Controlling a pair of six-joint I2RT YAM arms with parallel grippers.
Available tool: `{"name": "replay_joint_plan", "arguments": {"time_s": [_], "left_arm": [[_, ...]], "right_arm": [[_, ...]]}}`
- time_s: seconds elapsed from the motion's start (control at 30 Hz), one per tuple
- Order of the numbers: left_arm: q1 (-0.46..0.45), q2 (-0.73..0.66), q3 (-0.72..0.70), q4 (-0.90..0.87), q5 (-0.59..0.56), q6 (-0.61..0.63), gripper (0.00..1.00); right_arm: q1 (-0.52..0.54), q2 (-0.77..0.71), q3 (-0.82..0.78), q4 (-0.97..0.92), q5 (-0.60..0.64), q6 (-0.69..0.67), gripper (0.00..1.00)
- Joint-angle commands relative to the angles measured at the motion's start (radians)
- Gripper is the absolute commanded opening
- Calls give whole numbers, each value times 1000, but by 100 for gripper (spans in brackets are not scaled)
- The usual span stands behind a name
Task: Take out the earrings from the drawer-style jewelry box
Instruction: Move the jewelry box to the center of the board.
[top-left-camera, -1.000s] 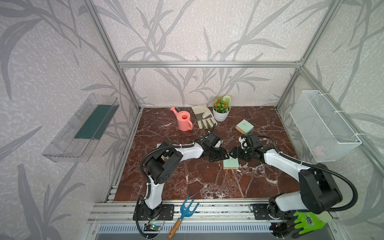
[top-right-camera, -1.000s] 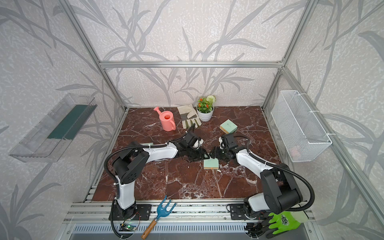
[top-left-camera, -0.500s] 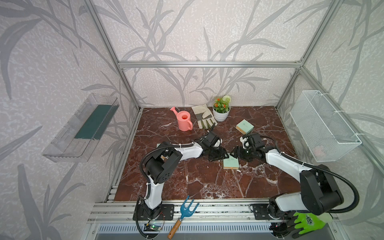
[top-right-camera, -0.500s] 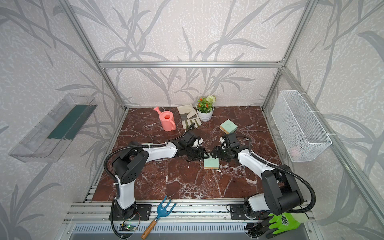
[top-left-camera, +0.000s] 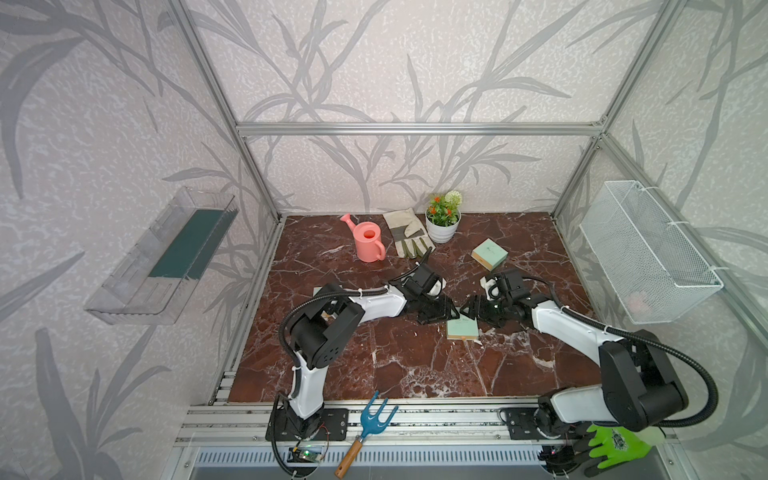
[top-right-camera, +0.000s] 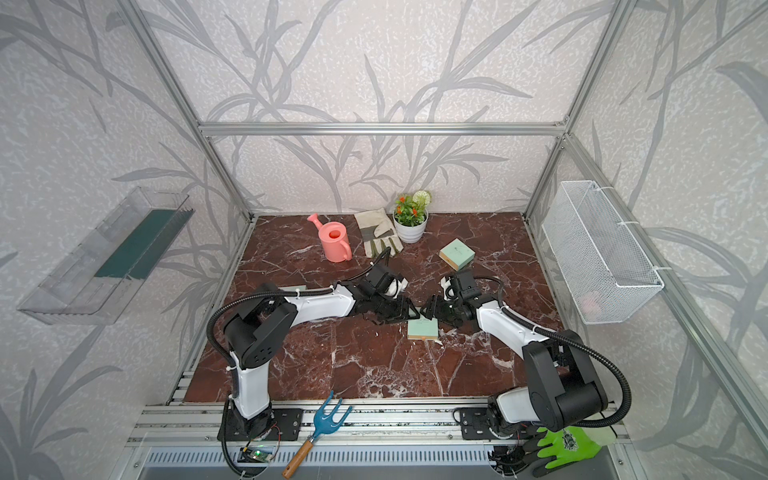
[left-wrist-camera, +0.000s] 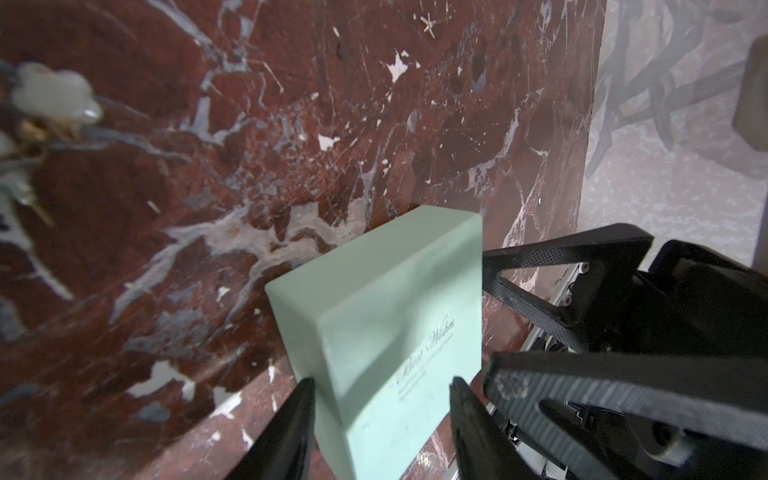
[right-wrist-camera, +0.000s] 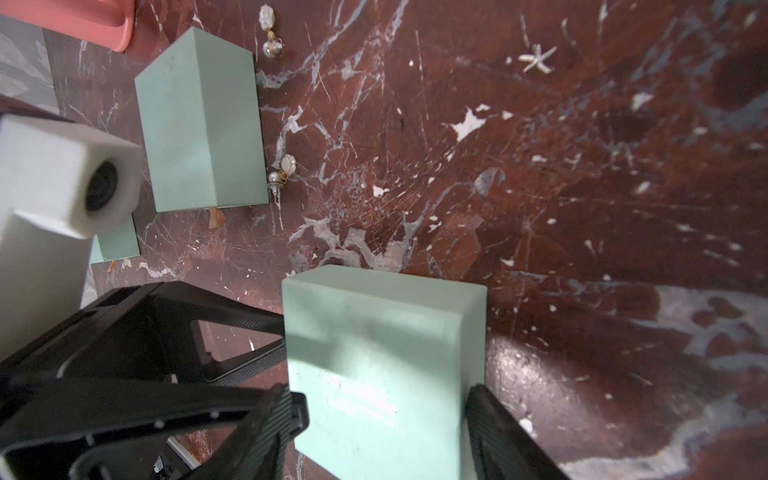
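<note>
The mint-green jewelry box (top-left-camera: 462, 329) (top-right-camera: 422, 330) lies on the marble mid-table, between my two arms. My left gripper (left-wrist-camera: 380, 382) (top-left-camera: 442, 309) is shut on one end of the box (left-wrist-camera: 382, 316). From the opposite end my right gripper (right-wrist-camera: 382, 392) (top-left-camera: 471, 309) is shut on it too (right-wrist-camera: 386, 332). The drawer's inside is hidden. In the right wrist view two pearl earrings (right-wrist-camera: 271, 39) (right-wrist-camera: 282, 172) lie on the marble beside another mint box (right-wrist-camera: 203, 124). A blurred earring (left-wrist-camera: 54, 95) shows in the left wrist view.
A pink watering can (top-left-camera: 368, 241), work glove (top-left-camera: 407, 232), potted plant (top-left-camera: 442, 220) and a further mint box (top-left-camera: 489, 253) stand at the back. A wire basket (top-left-camera: 648, 257) hangs on the right wall. A small pale star-shaped piece (right-wrist-camera: 537, 58) lies on the marble.
</note>
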Motion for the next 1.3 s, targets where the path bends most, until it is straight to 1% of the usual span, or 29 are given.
{"name": "replay_joint_plan", "arguments": {"time_s": [0.0,0.13,0.43,0.93,1.27], "left_arm": [[-7,14,56,-6,17,11,52],[-5,39,114,-65,-11,42,52],[19,88,201,-105,-27,56,52],[77,175,351,-164,-2,74,52],[81,215,435,-193,9,79,52]], "right_arm": [[1,25,38,15,-36,-3,67],[1,52,76,12,-35,-11,67],[1,133,156,-7,-17,-32,67],[-18,249,278,-9,-22,-43,67],[-39,291,326,1,-39,-42,67]]}}
